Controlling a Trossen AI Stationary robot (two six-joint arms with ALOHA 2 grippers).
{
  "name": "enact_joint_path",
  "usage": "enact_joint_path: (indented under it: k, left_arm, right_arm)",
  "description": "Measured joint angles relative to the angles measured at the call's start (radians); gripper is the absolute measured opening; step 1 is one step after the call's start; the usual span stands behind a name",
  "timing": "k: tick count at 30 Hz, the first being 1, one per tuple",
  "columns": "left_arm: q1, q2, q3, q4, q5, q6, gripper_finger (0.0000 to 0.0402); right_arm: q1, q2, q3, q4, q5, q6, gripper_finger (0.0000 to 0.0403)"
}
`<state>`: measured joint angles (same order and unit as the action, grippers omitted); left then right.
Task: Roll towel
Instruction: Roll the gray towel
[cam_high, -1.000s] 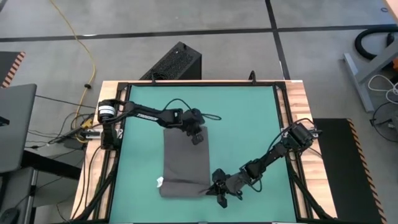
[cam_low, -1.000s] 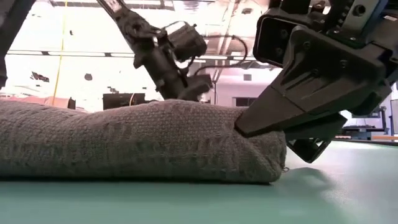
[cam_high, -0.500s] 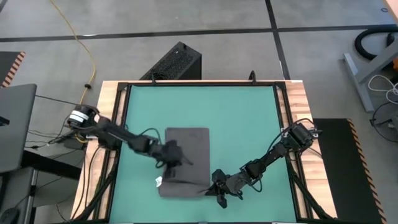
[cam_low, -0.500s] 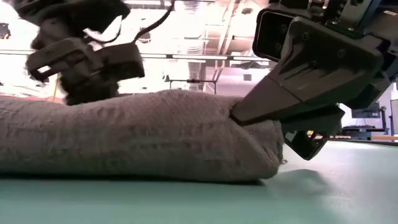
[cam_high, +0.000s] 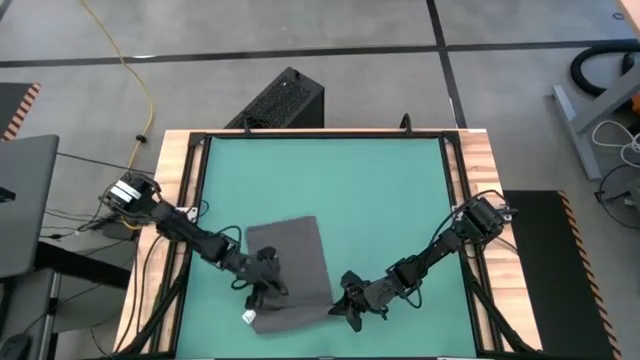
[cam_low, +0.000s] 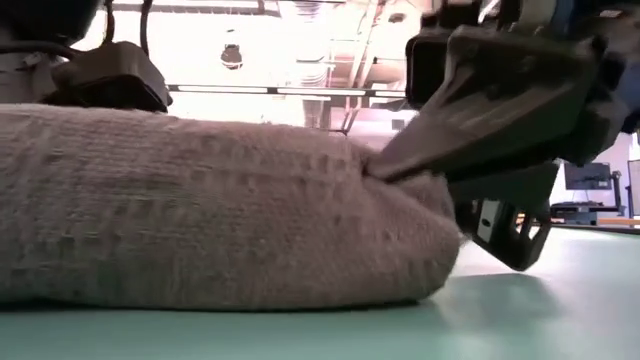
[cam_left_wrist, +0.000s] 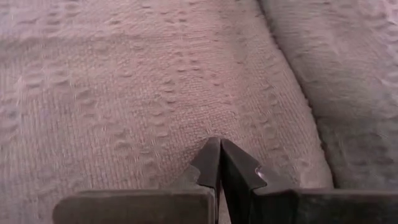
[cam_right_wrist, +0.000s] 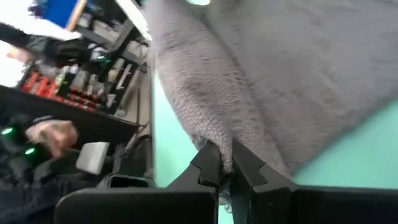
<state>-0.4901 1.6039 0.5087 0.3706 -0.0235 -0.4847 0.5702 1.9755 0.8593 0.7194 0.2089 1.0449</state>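
On the green table (cam_high: 400, 190), your right gripper (cam_high: 345, 306) pinches the dark grey towel (cam_high: 292, 265) at its near corner to anchor it, while your clenched, empty left gripper (cam_high: 262, 285) presses its opposite edge, likely to start rolling.

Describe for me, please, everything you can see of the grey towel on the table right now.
The towel is a plain dark grey woven cloth, folded into a thick rectangle and lying slightly askew on the green table, near its front edge. A small white tag shows at its front left corner. The right gripper is shut on the towel's front right corner, pinching a fold between its fingers. The left gripper, fingers shut, presses down on the cloth near its left edge.
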Motion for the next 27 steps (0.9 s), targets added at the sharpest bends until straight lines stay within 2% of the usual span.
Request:
enact_joint_path:
  k: [6,13,19,24,27]
  left_arm:
    - [-0.022,0.002,-0.001,0.039,-0.070,0.027,0.0000]
    - [-0.021,0.001,0.003,0.195,-0.047,0.132,0.0000]
    - [-0.046,0.001,0.056,0.200,0.064,0.139,0.0000]
    - [-0.082,0.000,0.103,0.172,0.063,0.158,0.0000]
    - [-0.094,0.000,0.124,0.095,0.021,0.141,0.0000]
  right_arm:
    - [-0.047,-0.006,0.004,-0.097,-0.004,0.060,0.0029]
    - [-0.113,-0.007,0.004,-0.125,-0.121,0.014,0.0029]
    - [-0.156,-0.005,0.003,-0.131,-0.162,-0.023,0.0029]
    - [-0.176,-0.004,0.003,-0.132,-0.166,-0.033,0.0029]
    - [-0.181,-0.003,0.003,-0.134,-0.170,-0.055,0.0030]
